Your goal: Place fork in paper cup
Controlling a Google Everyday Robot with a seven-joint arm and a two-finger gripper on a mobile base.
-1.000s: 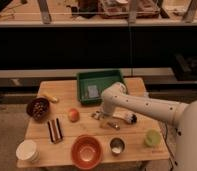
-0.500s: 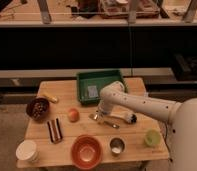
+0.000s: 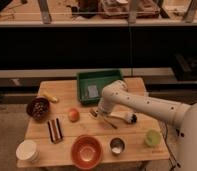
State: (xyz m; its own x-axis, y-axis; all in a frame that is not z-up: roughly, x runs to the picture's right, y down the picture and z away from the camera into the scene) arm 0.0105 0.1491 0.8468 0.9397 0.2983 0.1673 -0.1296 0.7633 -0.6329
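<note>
At the middle of the bench point(image 3: 65, 93), the claw point(image 3: 98, 111) hangs low over one end of the fork point(image 3: 108, 122), just beside a white-handled utensil point(image 3: 123, 118). I cannot tell whether the claw is clenched or released. The paper cup point(image 3: 27, 150) stands well apart at the bench's front left corner.

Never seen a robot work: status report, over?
Claw low at fork, mid table. Cannot tell if claw clenched or released. Fork not in paper cup. Orange bowl near path.
</note>
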